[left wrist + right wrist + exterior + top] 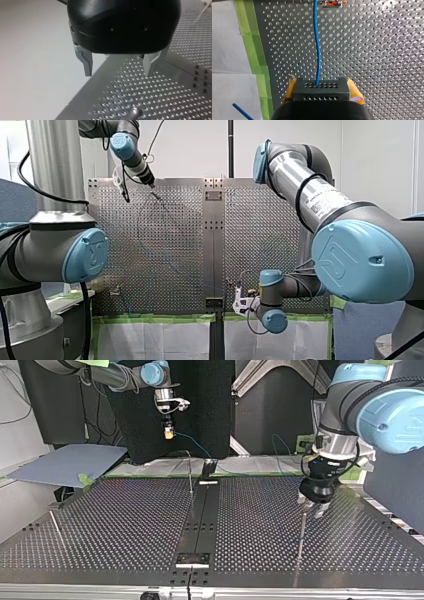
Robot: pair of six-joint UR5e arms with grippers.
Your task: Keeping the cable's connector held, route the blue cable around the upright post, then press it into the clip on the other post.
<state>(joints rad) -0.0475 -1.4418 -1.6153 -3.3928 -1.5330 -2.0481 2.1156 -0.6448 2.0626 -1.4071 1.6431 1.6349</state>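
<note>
Your right tool (322, 91) is clamped on the black connector (321, 86), held well apart from the upright post (302, 532). Blue cable (317, 50) runs out of the connector over the perforated surface (374, 50). Your left tool (118, 73) hangs spread open just above that post's tip.

table (387, 50): perforated metal, sheen | connector (321, 91): matt black, likely plastic | blue cable (317, 50): smooth

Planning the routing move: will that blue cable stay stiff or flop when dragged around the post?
Likely floppy yet slightly springy: the thin blue cable leaves the connector in a soft bend. Probably light, so it should follow the pull, sagging where unsupported.
</note>
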